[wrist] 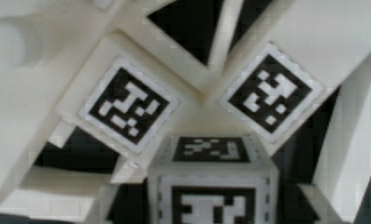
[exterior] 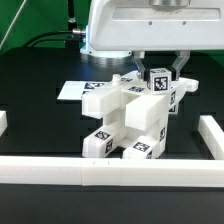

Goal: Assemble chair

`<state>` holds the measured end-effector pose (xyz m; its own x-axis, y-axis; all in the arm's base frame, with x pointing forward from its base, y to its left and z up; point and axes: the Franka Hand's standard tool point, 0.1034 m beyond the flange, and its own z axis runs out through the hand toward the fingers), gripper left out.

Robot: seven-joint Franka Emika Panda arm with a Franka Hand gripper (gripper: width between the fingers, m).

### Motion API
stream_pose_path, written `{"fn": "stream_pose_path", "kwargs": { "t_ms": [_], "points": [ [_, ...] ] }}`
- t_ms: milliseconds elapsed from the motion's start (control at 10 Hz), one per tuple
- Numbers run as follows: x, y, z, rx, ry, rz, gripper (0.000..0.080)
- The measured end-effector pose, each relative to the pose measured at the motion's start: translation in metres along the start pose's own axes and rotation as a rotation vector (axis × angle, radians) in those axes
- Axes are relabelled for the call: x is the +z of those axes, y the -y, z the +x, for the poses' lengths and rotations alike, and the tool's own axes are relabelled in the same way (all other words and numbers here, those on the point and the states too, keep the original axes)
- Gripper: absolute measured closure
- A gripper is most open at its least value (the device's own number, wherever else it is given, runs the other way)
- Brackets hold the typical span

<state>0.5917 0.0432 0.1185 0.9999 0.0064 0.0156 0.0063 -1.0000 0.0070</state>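
Note:
The chair body stands in the middle of the black table. It is made of chunky white joined parts with black-and-white tags. My gripper hangs over its upper part on the exterior view's right. It is shut on a small white tagged cube that touches or sits just above the chair body. In the wrist view the cube fills the space between my fingers, with my gripper around it. Just beyond it are the slanted white bars of the X-braced frame, carrying two tags.
Low white border rails run along the front, the exterior view's right and the exterior view's left. The marker board lies flat behind the chair on the exterior view's left. The arm's white base stands at the back.

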Motion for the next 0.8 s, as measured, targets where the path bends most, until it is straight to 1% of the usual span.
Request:
{"fn": "stream_pose_path", "kwargs": {
  "t_ms": [200,300,600,800],
  "points": [
    [0.0005,-0.0010,0.0002,0.176,-0.004,0.015,0.0515],
    [0.0005,-0.0005,0.0005,0.310,-0.005,0.025,0.0515],
    [0.0005,0.0015,0.0016,0.541,-0.014,0.029,0.0515],
    [0.0004,0.0018,0.0017,0.636,-0.012,0.036,0.0515]
  ]
}}
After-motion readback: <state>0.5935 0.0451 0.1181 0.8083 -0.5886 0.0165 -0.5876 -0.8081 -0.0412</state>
